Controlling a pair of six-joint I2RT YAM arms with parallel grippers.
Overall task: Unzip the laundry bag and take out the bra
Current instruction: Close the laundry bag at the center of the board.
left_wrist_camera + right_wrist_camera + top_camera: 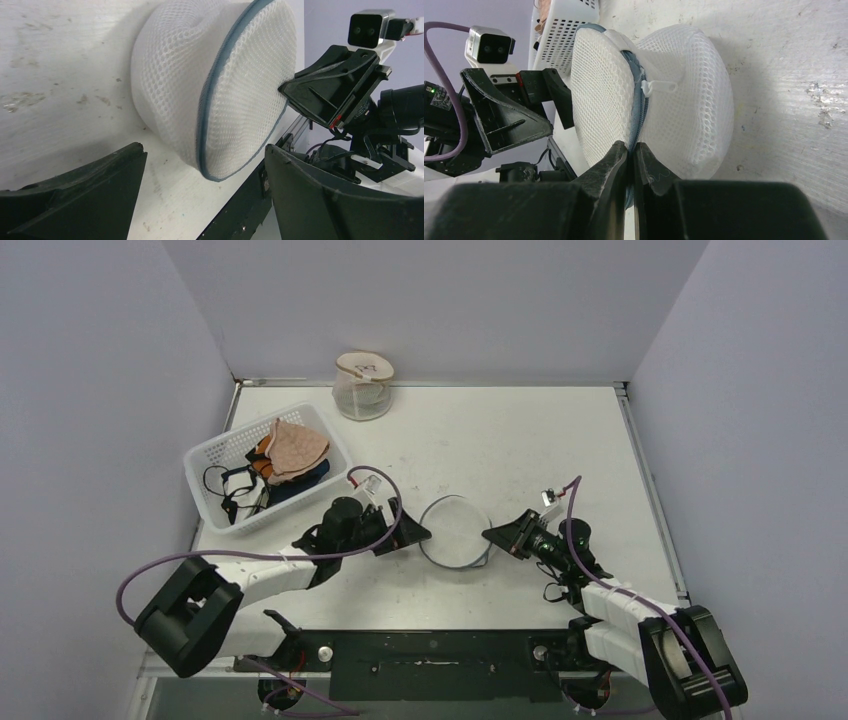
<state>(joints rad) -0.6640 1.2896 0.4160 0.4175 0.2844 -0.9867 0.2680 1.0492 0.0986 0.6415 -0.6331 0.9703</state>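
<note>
Fingers of the right gripper (pixel 631 150) are pressed together on the zip seam at the near rim of the laundry bag (pixel 684 100), which sits on the table (pixel 560 440) between both arms. That seam runs away from them to the white pull tab (pixel 660 86). Beyond it the left gripper (pixel 204 149) gapes wide, empty, facing the bag's far side, and is likely the hand free to take the tab.

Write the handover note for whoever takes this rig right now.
Left gripper: open, beside the round white mesh laundry bag, not gripping it.
Right gripper: shut, pinching the bag's rim at its grey-blue zipper.
Bag: centre of the table, between both grippers.
Done: bag pinned; zipper looks closed along the visible stretch.
To do: catch the white zipper pull, unzip, take out the bra, which cannot be seen through the mesh.
</note>
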